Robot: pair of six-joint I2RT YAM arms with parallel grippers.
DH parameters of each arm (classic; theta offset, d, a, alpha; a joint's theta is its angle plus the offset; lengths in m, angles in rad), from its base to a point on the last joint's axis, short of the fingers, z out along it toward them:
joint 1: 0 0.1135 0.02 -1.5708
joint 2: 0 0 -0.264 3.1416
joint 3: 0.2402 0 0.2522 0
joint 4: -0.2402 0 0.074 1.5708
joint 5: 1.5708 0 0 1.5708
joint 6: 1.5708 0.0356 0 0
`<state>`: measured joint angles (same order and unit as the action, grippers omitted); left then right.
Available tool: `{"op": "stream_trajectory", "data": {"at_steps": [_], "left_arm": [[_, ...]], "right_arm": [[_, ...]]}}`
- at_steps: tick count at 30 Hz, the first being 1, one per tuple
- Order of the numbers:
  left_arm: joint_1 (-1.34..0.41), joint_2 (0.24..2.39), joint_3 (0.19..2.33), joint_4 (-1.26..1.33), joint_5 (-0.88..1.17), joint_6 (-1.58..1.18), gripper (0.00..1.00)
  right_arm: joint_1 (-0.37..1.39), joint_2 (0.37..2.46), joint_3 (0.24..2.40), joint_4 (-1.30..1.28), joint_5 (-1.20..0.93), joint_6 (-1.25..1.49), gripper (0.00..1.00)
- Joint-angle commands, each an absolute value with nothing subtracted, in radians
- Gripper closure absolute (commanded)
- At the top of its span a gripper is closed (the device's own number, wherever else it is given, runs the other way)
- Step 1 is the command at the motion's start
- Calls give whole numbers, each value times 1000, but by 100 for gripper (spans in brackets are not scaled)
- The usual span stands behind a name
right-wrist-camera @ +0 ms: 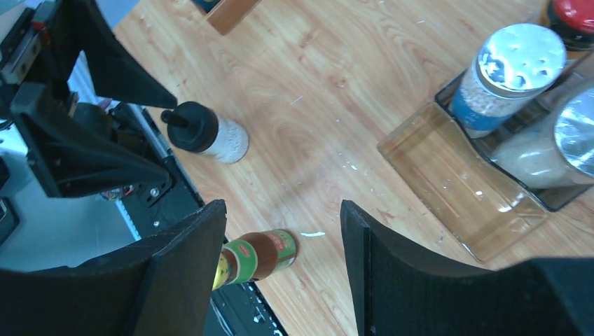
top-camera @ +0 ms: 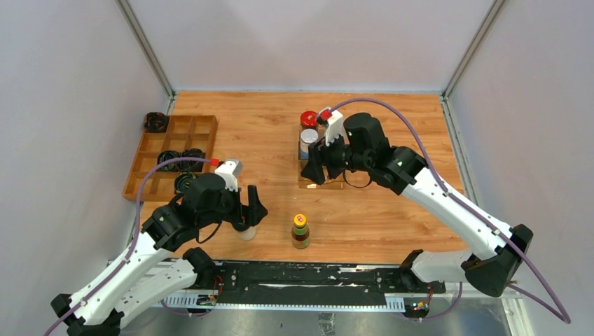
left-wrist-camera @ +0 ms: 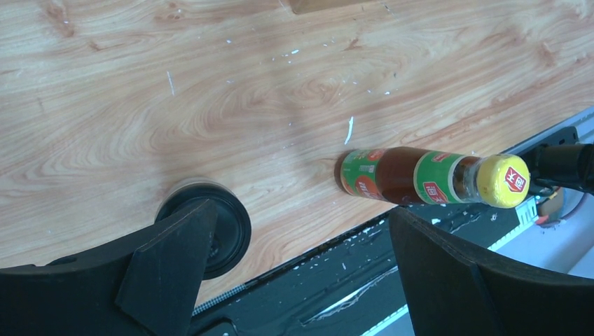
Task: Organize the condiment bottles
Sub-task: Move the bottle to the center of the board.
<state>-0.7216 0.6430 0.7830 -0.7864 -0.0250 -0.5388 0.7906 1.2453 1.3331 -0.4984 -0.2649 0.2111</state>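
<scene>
My left gripper [top-camera: 246,213] [left-wrist-camera: 301,211] stands open over the table's front edge, nothing between its fingers. A black-capped jar [top-camera: 246,232] [left-wrist-camera: 223,225] stands just beside its left finger. The yellow-capped brown sauce bottle [top-camera: 300,231] [left-wrist-camera: 420,176] [right-wrist-camera: 263,255] stands upright to the right of it. My right gripper [top-camera: 313,173] [right-wrist-camera: 280,210] is open and empty above the bare near end of a clear rack [top-camera: 323,183] [right-wrist-camera: 455,183]. In the rack stand a blue-labelled jar [top-camera: 308,142] [right-wrist-camera: 499,84], a silver-lidded jar [right-wrist-camera: 560,140] and a red-lidded jar [top-camera: 309,119] [right-wrist-camera: 574,15].
A wooden compartment tray [top-camera: 155,143] lies at the left with black coiled bundles [top-camera: 181,159] in it and one more bundle [top-camera: 155,122] in its far corner. A black rail [top-camera: 308,276] runs along the near table edge. White walls close in three sides.
</scene>
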Motion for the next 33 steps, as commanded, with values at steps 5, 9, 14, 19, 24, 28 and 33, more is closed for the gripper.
{"op": "stream_trajectory", "data": {"at_steps": [5, 9, 14, 19, 24, 28, 33], "left_arm": [[-715, 662, 761, -831, -125, -608, 0], [-715, 678, 761, -857, -220, -655, 0], [-715, 730, 764, -885, -270, -688, 0], [-715, 772, 777, -932, -287, -731, 0], [-715, 768, 759, -951, -267, -769, 0], [-715, 768, 748, -959, -235, -786, 0], [-716, 771, 726, -962, -211, -792, 0]], "right_arm": [[785, 1143, 1194, -477, -344, 194, 34], [785, 1096, 1146, -477, -344, 194, 34], [785, 1057, 1106, -477, -347, 189, 34], [785, 1041, 1064, -467, -345, 186, 34], [785, 1029, 1024, -440, -357, 196, 34], [784, 1027, 1005, -428, -359, 198, 34], [784, 1022, 992, -420, -355, 200, 34]]}}
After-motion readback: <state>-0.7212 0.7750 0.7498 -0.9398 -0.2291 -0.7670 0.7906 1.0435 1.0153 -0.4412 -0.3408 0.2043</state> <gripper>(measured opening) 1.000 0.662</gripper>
